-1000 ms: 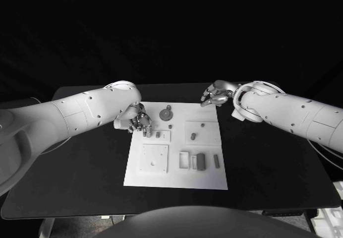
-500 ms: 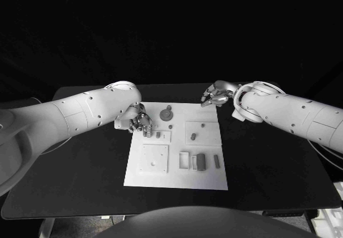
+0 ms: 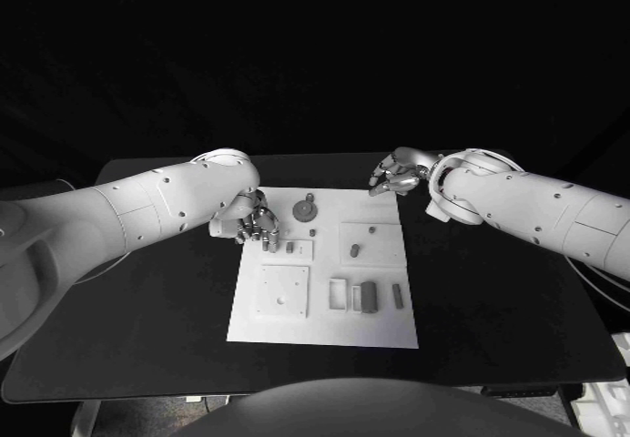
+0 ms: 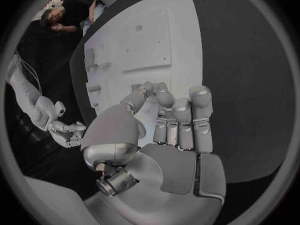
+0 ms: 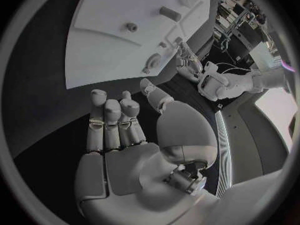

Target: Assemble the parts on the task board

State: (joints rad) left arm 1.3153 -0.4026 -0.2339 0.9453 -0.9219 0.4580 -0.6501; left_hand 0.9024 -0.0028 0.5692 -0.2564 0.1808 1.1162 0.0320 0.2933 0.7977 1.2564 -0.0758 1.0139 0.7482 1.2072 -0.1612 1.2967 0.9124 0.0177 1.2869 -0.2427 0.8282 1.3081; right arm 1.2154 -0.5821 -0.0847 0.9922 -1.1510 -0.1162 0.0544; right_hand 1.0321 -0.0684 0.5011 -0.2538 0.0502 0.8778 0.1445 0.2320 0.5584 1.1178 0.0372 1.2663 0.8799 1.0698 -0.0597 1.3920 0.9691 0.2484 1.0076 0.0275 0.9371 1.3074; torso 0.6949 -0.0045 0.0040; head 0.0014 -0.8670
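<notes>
Two robot hands hover at the far end of the task board (image 3: 321, 309), which lies in the middle of the black tabletop (image 3: 499, 309). At the board's far left edge, the left robot hand (image 3: 252, 221) has its fingers curled down over the small parts there; whether it pinches one I cannot tell. Off the far right corner, the right robot hand (image 3: 397, 175) holds nothing, its fingers loosely bent and apart.

Judging by looks, the parts are small, rigid and light, probably smooth enough to slip, so a fingertip pinch across the short sides seems best, and the round disc (image 3: 305, 210) would likely be taken by its rim.

Counted on the board: one round disc, two short pegs (image 3: 354, 248) on a raised plate, one dark bar (image 3: 369, 296) and one thin bar (image 3: 397, 293) near the slots, one square plate (image 3: 281, 291); the pieces by the left fingers are too small to count
</notes>
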